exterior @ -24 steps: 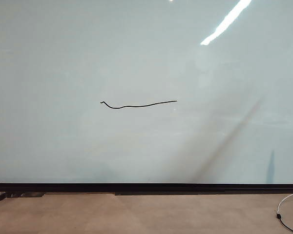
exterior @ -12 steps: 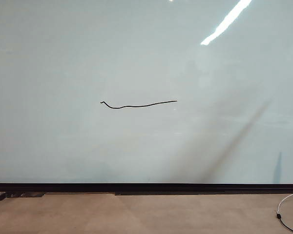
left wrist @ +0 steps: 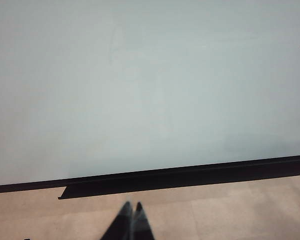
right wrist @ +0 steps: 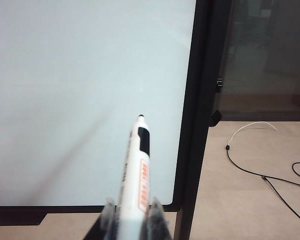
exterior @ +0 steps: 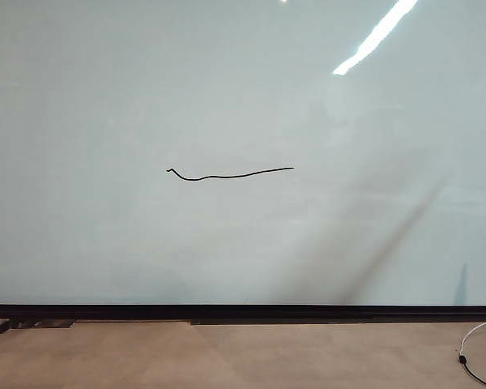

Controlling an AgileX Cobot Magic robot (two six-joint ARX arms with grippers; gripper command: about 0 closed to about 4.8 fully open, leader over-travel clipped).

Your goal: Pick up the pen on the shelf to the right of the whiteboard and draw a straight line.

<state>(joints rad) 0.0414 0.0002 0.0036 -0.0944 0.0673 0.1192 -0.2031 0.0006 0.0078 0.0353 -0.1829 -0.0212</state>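
On one whiteboard [exterior: 105, 97], one line [exterior: 227, 175]; right end effector [right wrist: 131, 212] pinching one pen [right wrist: 136, 170], left end effector [left wrist: 131, 210] pressed together.

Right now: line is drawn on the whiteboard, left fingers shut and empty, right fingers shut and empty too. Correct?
Not quite. The right gripper is not empty: the right wrist view shows its fingers shut on the pen, tip pointing at the whiteboard. The rest holds: the line is drawn, and the left gripper is shut and empty in the left wrist view.
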